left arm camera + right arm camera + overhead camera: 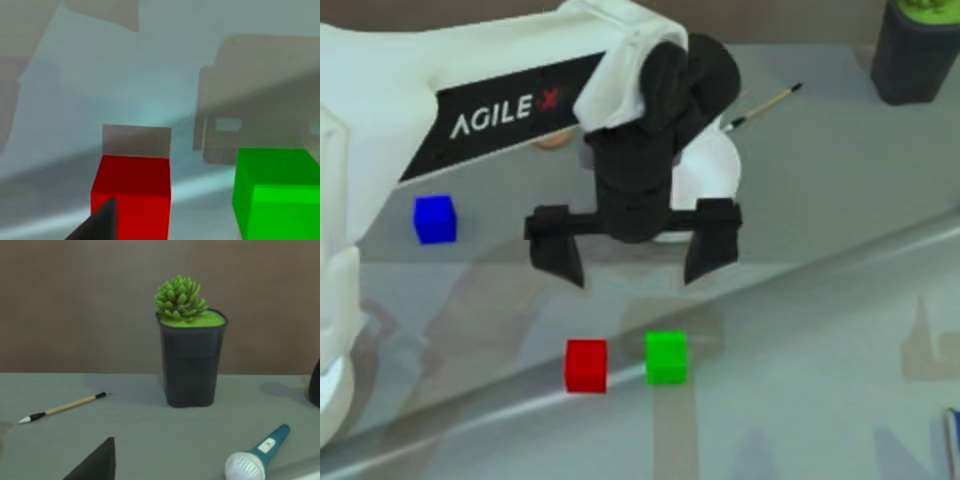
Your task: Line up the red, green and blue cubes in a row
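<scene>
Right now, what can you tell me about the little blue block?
The blue cube is a small, plain, solid deep-blue block with smooth faces and sharp edges. It sits flat on the grey table toward the left side, alone and apart from the red cube and green cube, which stand side by side nearer the front. Nothing touches it. The left gripper hangs open, off to its right. Only the top view shows it.

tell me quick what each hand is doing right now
Left hand: open, holding nothing, hovering above the red cube and green cube.
Right hand: out of the top view; state cannot be told.
</scene>
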Available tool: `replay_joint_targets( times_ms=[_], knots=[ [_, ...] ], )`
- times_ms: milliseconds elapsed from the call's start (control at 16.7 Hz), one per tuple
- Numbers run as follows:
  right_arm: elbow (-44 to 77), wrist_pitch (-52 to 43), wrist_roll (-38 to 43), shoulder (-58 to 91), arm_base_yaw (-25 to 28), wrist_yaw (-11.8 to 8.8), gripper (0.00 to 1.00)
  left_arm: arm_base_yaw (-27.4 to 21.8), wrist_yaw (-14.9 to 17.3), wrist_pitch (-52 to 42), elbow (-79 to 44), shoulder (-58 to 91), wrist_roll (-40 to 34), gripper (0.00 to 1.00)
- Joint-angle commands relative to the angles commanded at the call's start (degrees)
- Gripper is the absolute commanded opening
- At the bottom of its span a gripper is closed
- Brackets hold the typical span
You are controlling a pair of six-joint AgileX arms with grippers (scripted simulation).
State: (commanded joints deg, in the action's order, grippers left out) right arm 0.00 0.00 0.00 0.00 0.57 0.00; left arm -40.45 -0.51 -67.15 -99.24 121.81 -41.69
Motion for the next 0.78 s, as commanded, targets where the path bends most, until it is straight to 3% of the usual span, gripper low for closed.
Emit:
replay_joint_targets(
  times_ms=[540,780],
  knots=[
    [0.0,0.0,0.0,0.0,0.0,0.0,1.0,29.36,0.63,-2.97,-10.96,8.42,23.75,1.0],
    [0.0,0.0,0.0,0.0,0.0,0.0,1.0,34.04,0.74,-3.38,-12.88,9.77,28.27,1.0]
  ],
)
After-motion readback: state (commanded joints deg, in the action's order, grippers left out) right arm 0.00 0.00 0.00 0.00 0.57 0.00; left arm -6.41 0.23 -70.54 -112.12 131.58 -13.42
